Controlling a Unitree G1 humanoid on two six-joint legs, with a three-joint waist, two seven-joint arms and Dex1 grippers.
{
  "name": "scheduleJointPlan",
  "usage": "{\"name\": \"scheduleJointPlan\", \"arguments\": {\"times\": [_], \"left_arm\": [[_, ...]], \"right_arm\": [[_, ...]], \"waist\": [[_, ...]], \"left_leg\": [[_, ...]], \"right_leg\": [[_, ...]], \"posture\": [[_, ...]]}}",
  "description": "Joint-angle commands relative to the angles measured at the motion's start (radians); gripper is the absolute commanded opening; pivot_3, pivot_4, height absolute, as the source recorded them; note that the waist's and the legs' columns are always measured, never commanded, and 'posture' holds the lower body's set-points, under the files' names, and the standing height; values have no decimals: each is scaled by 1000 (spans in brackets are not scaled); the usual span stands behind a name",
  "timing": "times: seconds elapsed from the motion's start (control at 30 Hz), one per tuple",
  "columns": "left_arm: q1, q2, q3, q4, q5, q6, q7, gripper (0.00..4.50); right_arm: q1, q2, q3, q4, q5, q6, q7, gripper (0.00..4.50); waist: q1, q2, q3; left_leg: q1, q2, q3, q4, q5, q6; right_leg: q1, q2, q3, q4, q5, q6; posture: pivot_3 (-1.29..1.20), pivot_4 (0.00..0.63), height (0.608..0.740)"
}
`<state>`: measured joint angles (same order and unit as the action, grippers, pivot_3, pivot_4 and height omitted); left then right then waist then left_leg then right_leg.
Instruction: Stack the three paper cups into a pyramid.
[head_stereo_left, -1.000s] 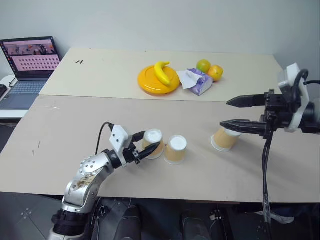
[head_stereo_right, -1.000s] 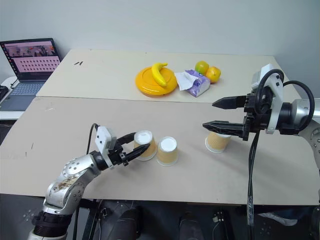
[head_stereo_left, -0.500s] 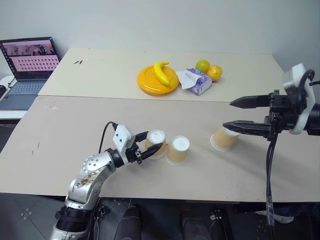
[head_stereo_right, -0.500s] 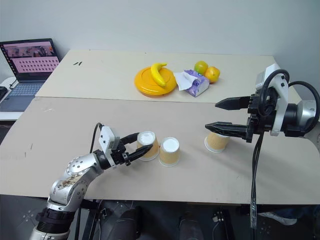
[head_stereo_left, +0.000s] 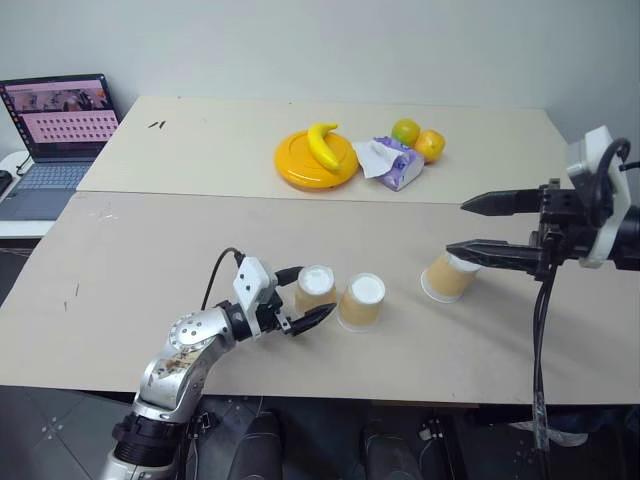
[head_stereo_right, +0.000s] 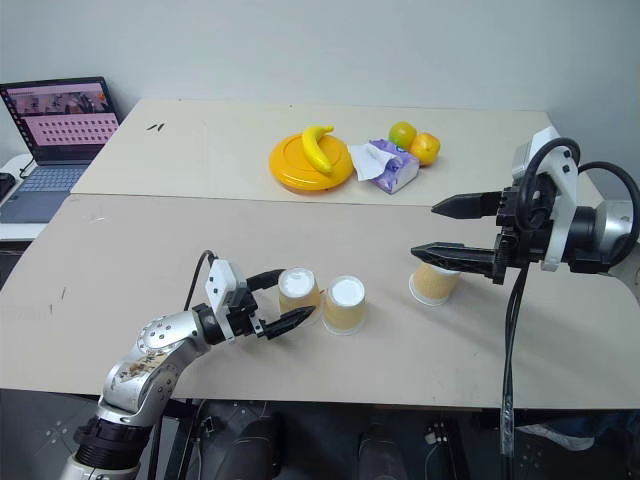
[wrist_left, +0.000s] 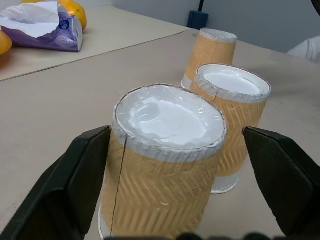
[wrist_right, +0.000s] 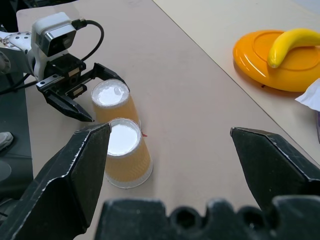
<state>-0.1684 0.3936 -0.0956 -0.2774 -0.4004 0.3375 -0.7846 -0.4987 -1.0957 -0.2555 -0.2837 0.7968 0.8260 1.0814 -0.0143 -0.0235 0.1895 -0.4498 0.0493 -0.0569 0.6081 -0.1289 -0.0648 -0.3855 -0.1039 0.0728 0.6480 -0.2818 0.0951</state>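
Three paper cups stand upside down on the near table, white bottoms up. The left cup (head_stereo_left: 315, 289) sits between the spread fingers of my left gripper (head_stereo_left: 316, 291), which is open; one finger (wrist_left: 280, 180) stands well clear of the cup's side. The middle cup (head_stereo_left: 361, 301) stands right beside it, nearly touching. The third cup (head_stereo_left: 446, 278) stands apart to the right, partly hidden behind the lower finger of my right gripper (head_stereo_left: 456, 227). That gripper hovers above the table, open and holding nothing.
On the far table lie a yellow plate (head_stereo_left: 296, 164) with a banana (head_stereo_left: 323, 144), a tissue pack (head_stereo_left: 392, 162) and two oranges (head_stereo_left: 419, 139). A laptop (head_stereo_left: 58, 135) stands at the far left. A seam (head_stereo_left: 200, 196) joins the two tables.
My left gripper's fingers have spread wide and let go of the left cup, which stands beside the middle cup. The right arm has shifted slightly to the right.
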Motion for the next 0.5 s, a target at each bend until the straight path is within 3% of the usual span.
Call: {"name": "scheduleJointPlan", "arguments": {"times": [0.03, 0.3, 0.5], "left_arm": [[-20, 11, 34, -15, -35, 10, -5, 4485], [-115, 52, 152, -136, -175, 147, 52, 4485], [-228, 175, 252, -171, -285, 263, 39, 4485]], "right_arm": [[-9, -13, -40, 6, -13, -38, 9, 4500], [-36, 3, -11, 28, -35, -64, 14, 4500], [-18, -2, -11, 51, -61, -77, 21, 4500]], "waist": [[0, 0, 0], [0, 0, 0], [-2, 0, 0]], "left_leg": [[0, 0, 0, 0, 0, 0], [0, 0, 0, 0, 0, 0], [0, 0, 0, 0, 0, 0]], "right_leg": [[0, 0, 0, 0, 0, 0], [0, 0, 0, 0, 0, 0], [0, 0, 0, 0, 0, 0]], "posture": [[0, 150, 732], [0, 150, 732], [0, 150, 732]]}}
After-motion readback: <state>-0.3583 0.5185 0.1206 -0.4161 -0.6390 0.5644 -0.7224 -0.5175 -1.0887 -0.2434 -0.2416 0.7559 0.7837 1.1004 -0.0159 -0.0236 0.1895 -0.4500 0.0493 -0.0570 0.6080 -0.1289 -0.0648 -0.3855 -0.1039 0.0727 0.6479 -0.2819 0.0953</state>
